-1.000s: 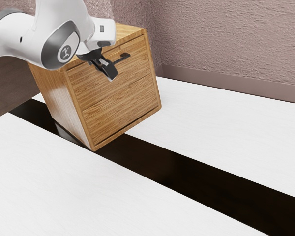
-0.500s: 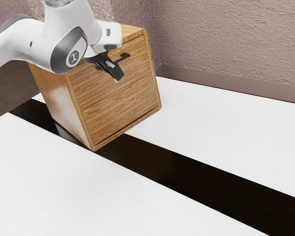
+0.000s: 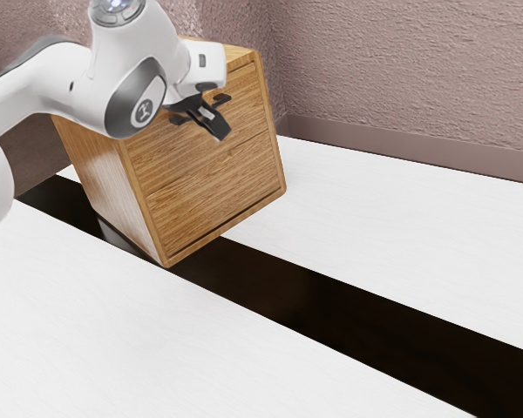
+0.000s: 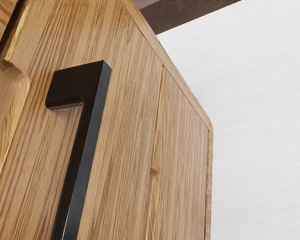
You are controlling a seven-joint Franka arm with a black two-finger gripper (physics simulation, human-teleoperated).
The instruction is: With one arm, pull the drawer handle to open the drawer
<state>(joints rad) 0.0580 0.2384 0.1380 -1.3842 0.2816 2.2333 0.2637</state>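
Claw (image 3: 213,122) sits right at the black handle (image 3: 220,97) on the upper drawer (image 3: 244,96), dark against dark, so I cannot tell whether it is apart or already clamped on the bar. The arm comes in from the exterior view's left and covers much of the bar. In the wrist view the handle (image 4: 82,150) runs long and straight close under the hand, with one of its end posts showing where it meets the wood.

The drawer is the top one of two in a wooden cabinet (image 3: 200,196) standing at the back of the counter (image 3: 401,218). Its front looks flush with the one below, so I judge it not yet opened.

The step in hand looks like securing the handle and beginning the pull. To do it well:

- Make sure the bar lies inside the claw with contact on both sides before any load goes on.
- Take it nearer the middle of the bar than the end, so the drawer does not skew in its runners.
- Pull straight out along the line the front faces, not up or sideways.
- Begin gently. The cabinet looks free-standing, and a sharp tug may drag or tip it instead of sliding the drawer.
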